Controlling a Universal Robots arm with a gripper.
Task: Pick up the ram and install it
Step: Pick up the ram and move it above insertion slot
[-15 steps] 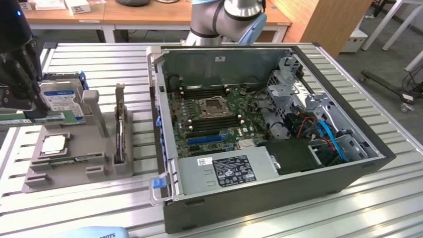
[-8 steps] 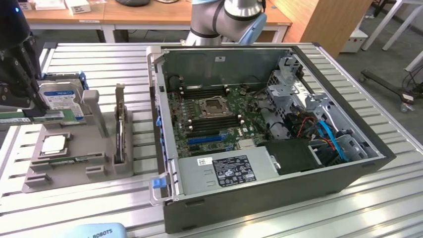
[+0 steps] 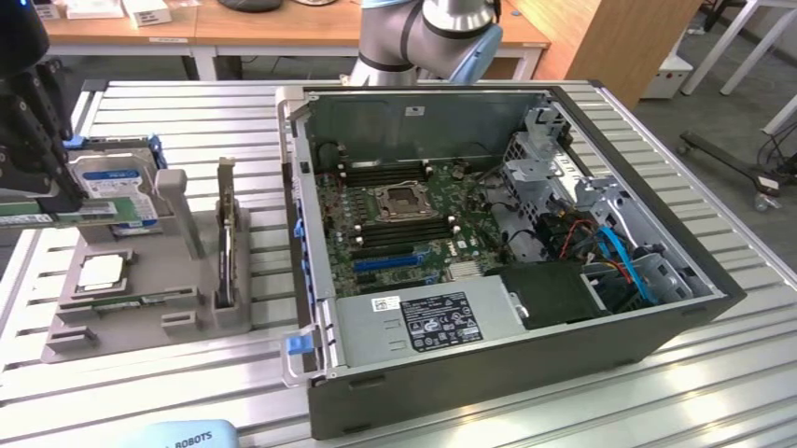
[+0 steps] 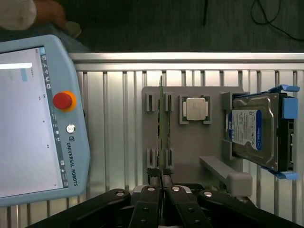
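The ram (image 4: 161, 128) is a thin green stick seen edge-on, reaching out from my fingertips over the grey holder tray (image 4: 190, 147). My gripper (image 4: 161, 179) is shut on the ram's middle. In the exterior view my dark gripper (image 3: 50, 198) hangs at the exterior view's far left beside the tray (image 3: 75, 331), with the green ram (image 3: 25, 219) under it. The open computer case (image 3: 697, 308) lies to the exterior view's right, its motherboard (image 3: 430, 191) showing dark memory slots around the processor socket (image 3: 405, 201).
The tray also holds a silver processor chip (image 4: 195, 109), a hard drive (image 4: 254, 130) in a blue-tabbed bracket, an upright dark card (image 3: 226, 247) and a thin green strip (image 3: 131, 303) in its front slot. A teach pendant (image 4: 38, 118) lies beside the tray. A person's hand (image 4: 28, 13) is beyond it.
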